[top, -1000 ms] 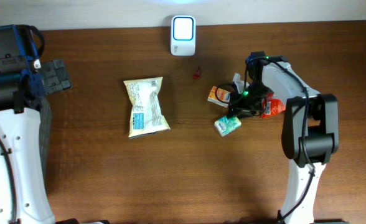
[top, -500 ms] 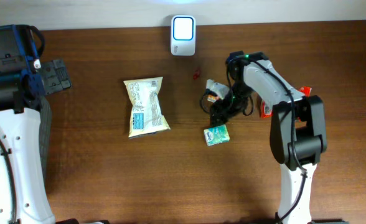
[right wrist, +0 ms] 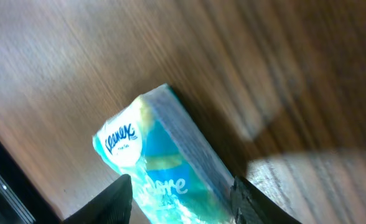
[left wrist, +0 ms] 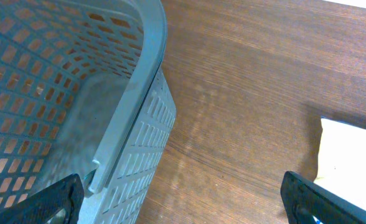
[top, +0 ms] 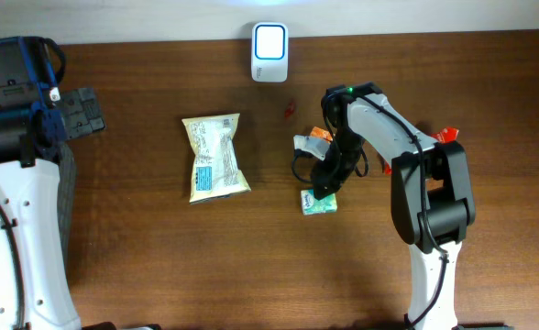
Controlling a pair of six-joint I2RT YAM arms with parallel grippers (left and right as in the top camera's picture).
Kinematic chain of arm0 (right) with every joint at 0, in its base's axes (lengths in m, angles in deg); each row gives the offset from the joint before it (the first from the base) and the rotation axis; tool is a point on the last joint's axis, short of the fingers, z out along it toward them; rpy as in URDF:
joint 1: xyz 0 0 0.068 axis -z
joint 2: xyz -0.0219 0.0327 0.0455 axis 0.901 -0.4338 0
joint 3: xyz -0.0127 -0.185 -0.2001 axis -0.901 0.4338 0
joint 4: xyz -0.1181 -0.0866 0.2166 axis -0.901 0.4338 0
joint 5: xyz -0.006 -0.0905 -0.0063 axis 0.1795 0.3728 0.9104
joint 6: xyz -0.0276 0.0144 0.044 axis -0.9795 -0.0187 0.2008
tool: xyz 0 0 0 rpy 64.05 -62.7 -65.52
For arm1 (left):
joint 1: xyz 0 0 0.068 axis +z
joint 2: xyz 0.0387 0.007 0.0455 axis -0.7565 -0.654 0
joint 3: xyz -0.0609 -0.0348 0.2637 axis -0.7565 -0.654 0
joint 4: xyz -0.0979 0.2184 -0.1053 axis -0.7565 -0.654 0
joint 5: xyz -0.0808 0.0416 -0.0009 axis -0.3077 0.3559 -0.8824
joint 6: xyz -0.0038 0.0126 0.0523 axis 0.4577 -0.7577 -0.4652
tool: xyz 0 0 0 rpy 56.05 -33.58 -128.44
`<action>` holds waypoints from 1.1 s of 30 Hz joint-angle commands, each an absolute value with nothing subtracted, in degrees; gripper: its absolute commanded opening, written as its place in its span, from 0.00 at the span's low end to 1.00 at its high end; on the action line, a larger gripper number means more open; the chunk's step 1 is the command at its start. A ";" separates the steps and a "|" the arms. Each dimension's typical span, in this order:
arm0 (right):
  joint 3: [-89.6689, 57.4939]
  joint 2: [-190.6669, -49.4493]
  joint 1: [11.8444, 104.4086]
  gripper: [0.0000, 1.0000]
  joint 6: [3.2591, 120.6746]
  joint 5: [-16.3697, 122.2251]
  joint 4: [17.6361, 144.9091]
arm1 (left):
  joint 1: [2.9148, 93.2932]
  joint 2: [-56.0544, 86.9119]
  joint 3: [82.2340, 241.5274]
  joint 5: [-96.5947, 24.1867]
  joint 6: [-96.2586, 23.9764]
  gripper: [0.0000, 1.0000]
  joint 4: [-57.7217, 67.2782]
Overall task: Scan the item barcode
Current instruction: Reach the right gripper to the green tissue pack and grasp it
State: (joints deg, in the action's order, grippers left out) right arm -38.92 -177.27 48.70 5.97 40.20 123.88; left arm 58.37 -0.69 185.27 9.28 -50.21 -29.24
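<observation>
Right of the tabletop's centre, the Kleenex tissue pack (right wrist: 164, 168) lies flat on the wood. My right gripper (right wrist: 180, 202) straddles it, one finger on each long side, presumably to lift it. I cannot tell whether the jaws are already pressing on it. The scanner (top: 269, 41) stands at the far edge, face up, where I judge the barcode must go. My left gripper (left wrist: 183, 199) hangs spread wide beside the basket (left wrist: 108, 93) at the left edge, clear of the work.

The tissue pack (right wrist: 161, 158) reads "Kleenex"; a second word, perhaps ending "ore", is blurred.
</observation>
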 commanded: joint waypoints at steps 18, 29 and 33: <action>-33.98 -176.31 48.39 0.50 9.14 33.75 121.11 | 58.41 -0.78 185.16 9.67 -49.46 0.99 -29.20; -32.27 -176.31 48.61 0.10 9.40 32.87 120.28 | 58.41 -0.78 185.16 9.65 -49.46 0.99 -29.22; -35.20 -176.31 48.61 0.04 12.99 30.40 122.77 | 58.43 -0.78 185.16 9.67 -49.46 0.99 -29.20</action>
